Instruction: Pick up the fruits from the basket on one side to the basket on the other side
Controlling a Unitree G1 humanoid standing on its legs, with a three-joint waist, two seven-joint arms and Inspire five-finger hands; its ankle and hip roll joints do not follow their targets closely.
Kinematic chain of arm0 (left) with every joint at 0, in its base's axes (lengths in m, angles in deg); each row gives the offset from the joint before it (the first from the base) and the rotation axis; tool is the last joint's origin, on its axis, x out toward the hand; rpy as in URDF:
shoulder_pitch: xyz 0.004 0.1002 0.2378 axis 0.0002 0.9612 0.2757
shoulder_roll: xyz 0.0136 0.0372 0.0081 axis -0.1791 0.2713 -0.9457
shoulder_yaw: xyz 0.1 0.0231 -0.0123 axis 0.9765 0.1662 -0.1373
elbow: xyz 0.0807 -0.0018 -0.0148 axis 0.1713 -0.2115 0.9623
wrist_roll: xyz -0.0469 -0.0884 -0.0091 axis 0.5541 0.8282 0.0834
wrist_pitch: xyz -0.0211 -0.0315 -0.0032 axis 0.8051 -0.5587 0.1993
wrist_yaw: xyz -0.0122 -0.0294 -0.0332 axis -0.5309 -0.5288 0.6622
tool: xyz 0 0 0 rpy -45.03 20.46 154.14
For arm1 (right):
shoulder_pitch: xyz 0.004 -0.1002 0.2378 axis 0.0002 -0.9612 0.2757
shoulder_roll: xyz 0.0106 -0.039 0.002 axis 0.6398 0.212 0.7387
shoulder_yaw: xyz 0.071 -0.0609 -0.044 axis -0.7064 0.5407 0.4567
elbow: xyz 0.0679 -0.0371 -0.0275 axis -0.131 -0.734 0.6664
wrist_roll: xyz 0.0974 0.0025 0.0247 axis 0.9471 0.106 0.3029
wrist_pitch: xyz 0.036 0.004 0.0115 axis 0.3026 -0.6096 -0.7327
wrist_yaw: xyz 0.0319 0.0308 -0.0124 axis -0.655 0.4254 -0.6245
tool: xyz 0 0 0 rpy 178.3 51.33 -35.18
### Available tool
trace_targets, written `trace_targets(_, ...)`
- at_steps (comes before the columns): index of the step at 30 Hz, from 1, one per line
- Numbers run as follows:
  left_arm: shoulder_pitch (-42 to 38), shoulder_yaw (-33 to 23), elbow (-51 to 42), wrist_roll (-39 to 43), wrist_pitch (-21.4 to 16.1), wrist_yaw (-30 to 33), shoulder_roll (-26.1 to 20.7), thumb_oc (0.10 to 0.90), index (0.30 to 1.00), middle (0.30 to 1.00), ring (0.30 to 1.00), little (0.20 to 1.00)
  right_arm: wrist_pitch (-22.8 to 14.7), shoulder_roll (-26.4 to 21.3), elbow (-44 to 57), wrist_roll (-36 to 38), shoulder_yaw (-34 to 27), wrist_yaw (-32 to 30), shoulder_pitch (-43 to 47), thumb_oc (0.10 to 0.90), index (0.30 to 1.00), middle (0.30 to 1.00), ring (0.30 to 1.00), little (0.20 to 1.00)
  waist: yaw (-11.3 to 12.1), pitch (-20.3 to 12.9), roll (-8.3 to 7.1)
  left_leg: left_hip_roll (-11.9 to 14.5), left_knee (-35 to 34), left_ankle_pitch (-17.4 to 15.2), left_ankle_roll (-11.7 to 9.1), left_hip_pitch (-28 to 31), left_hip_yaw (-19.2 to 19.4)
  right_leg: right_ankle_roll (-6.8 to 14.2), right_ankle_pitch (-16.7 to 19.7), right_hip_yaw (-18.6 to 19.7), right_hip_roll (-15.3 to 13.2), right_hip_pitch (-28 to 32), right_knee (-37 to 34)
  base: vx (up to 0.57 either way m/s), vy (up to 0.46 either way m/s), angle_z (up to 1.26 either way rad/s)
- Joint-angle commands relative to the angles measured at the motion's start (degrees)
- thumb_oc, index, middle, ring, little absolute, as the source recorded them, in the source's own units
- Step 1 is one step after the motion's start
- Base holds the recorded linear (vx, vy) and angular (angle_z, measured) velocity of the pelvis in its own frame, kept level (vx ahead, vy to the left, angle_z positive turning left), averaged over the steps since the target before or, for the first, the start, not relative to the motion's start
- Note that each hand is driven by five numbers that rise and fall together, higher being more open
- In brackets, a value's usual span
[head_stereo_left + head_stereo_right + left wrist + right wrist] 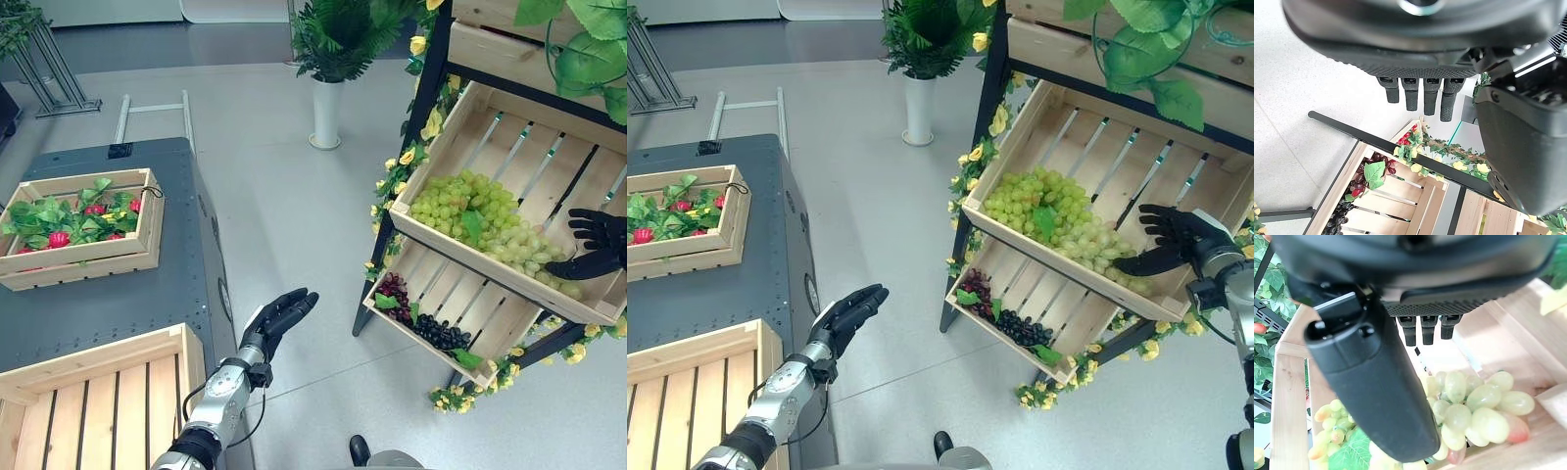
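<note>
Green grapes under spread right hand, left hand fingers straight, idle

A tall white vase stands on the pale grey floor at 12 o'clock, with a bushy green plant rising from it. At 9 o'clock sits a dark grey cart with a small black block on its far edge; a light metal rail frame lies on the floor just beyond it. A metal stand is at 10 o'clock. At 2 o'clock a black rack frame is trimmed with yellow flowers and broad green leaves.
</note>
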Motion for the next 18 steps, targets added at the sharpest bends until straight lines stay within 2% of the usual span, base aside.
trace_targets(1,-4.3,-0.1,-3.2,1.7,-4.3,-0.5,-0.9,0.800,0.900,0.900,0.900,0.900,-3.9,-5.8,1.1,-2.8,-5.2,-4.0,3.8,0.800,0.900,0.900,0.900,0.900,0.8,-2.3,-0.67,-2.6,1.6,-9.9,1.4,2.2,-1.6,-2.1,-2.4,-0.2,5.9,0.9,1.0,0.00,0.000,0.00)
trace_targets(2,-4.3,-0.1,-3.2,1.7,-4.3,-0.5,-0.9,0.800,0.900,0.900,0.900,0.900,-3.9,-5.8,1.1,-2.8,-5.3,-4.0,3.8,0.800,0.900,0.900,0.900,0.900,0.8,-2.3,-0.68,-2.6,1.6,-9.9,1.4,2.2,-1.6,-2.1,-2.4,-0.2,5.9,0.9,1.0,0.00,0.000,0.00)
trace_targets(6,-3.7,-0.8,-3.5,1.5,-4.4,0.1,-0.7,0.800,0.900,0.900,0.900,0.900,-8.8,-4.4,8.9,-7.7,-9.2,-10.0,-1.3,0.800,0.900,0.900,0.900,0.900,-0.3,-2.3,-0.38,-2.6,1.7,-10.1,1.6,2.2,-1.2,-2.0,-2.5,0.6,6.1,0.6,1.3,0.00,0.000,0.00)
trace_targets(7,-3.7,-0.8,-3.5,1.5,-4.5,0.2,-0.7,0.800,0.900,0.900,0.900,0.900,-8.7,-4.3,9.7,-7.9,-9.5,-10.3,-1.7,0.800,0.900,0.900,0.900,0.900,-0.3,-2.3,-0.37,-2.6,1.7,-10.1,1.6,2.2,-1.2,-2.0,-2.5,0.6,6.1,0.6,1.3,0.00,0.000,0.00)
trace_targets(10,-2.8,-1.9,-3.2,1.1,-5.3,0.3,-0.1,0.800,0.900,0.900,0.900,0.900,-12.1,-0.8,22.0,-17.6,-13.2,-17.3,-8.3,0.800,0.900,0.900,0.900,0.900,-1.4,-2.4,0.09,-2.6,1.7,-10.1,1.8,2.1,-1.0,-1.9,-2.7,1.4,6.3,0.2,1.5,0.00,0.006,-0.02)
trace_targets(15,-1.8,-3.3,-2.2,0.9,-5.9,0.2,1.0,0.800,0.900,0.900,0.900,0.900,-16.9,2.7,38.9,-33.6,-18.5,-23.4,-17.5,0.800,0.900,0.900,0.900,0.900,-2.9,-2.5,1.22,-2.8,1.9,-10.5,2.1,2.2,-0.5,-1.6,-3.2,2.4,6.4,0.1,1.9,0.01,0.027,-0.08)
trace_targets(16,-1.4,-3.8,-1.4,0.6,-6.5,-0.1,1.7,0.800,0.900,0.900,0.900,0.900,-19.1,3.8,43.9,-38.8,-20.7,-24.7,-20.8,0.800,0.900,0.900,0.900,0.900,-3.4,-2.5,1.67,-2.9,2.0,-10.8,2.2,2.4,-0.4,-1.5,-3.4,2.6,6.4,0.2,2.0,0.08,0.092,-0.04)
trace_targets(17,-1.3,-3.6,-1.4,0.6,-6.6,-0.1,1.7,0.800,0.900,0.900,0.900,0.900,-19.2,3.9,44.2,-39.3,-20.9,-25.0,-21.2,0.800,0.900,0.900,0.900,0.900,-3.4,-2.6,2.12,-3.0,1.9,-11.9,2.4,2.9,-1.1,-1.2,-4.2,2.4,6.4,0.7,1.8,0.09,0.089,0.00)
trace_targets(18,-1.0,-3.6,-1.0,0.6,-6.9,0.0,2.2,0.800,0.900,0.900,0.900,0.900,-21.2,4.2,46.2,-44.3,-21.8,-27.5,-22.9,0.800,0.900,0.900,0.900,0.900,-3.6,-2.6,2.39,-3.0,2.0,-12.1,2.5,3.0,-1.0,-1.1,-4.4,2.5,6.4,0.8,1.8,0.08,0.071,-0.03)
